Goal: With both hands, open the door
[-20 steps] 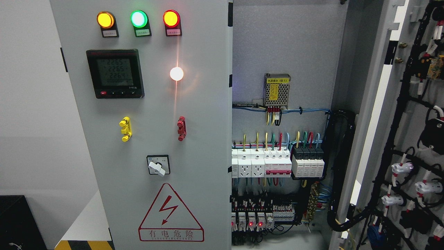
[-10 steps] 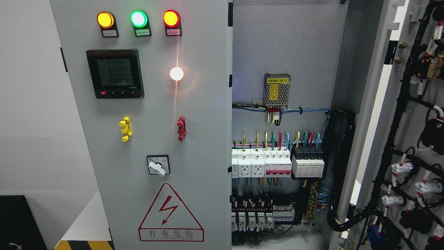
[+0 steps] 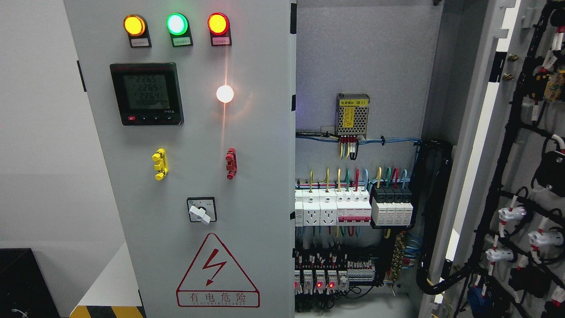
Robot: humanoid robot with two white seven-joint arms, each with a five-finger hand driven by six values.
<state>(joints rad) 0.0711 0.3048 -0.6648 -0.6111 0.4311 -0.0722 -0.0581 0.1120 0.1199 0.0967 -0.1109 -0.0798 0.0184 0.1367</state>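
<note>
A grey electrical cabinet fills the head view. Its left door (image 3: 194, 132) stands shut and carries four lit lamps, a black digital meter (image 3: 146, 93), a yellow handle (image 3: 159, 164), a red handle (image 3: 231, 163), a rotary switch (image 3: 201, 210) and a red hazard triangle. The right door (image 3: 521, 176) is swung wide open at the picture's right, its inner side showing black cable looms and white connectors. Between them the cabinet's inside (image 3: 362, 198) is exposed, with breakers, sockets and coloured wires. Neither of my hands nor arms shows anywhere.
A small metal power supply (image 3: 352, 114) is mounted on the back panel. A white wall lies to the left, with a black box (image 3: 22, 282) at the lower left and a yellow-black striped strip (image 3: 108, 311) at the cabinet's foot.
Small red lights on the lower relay row went out half a second ago and are lit again now. Nothing else has moved.
</note>
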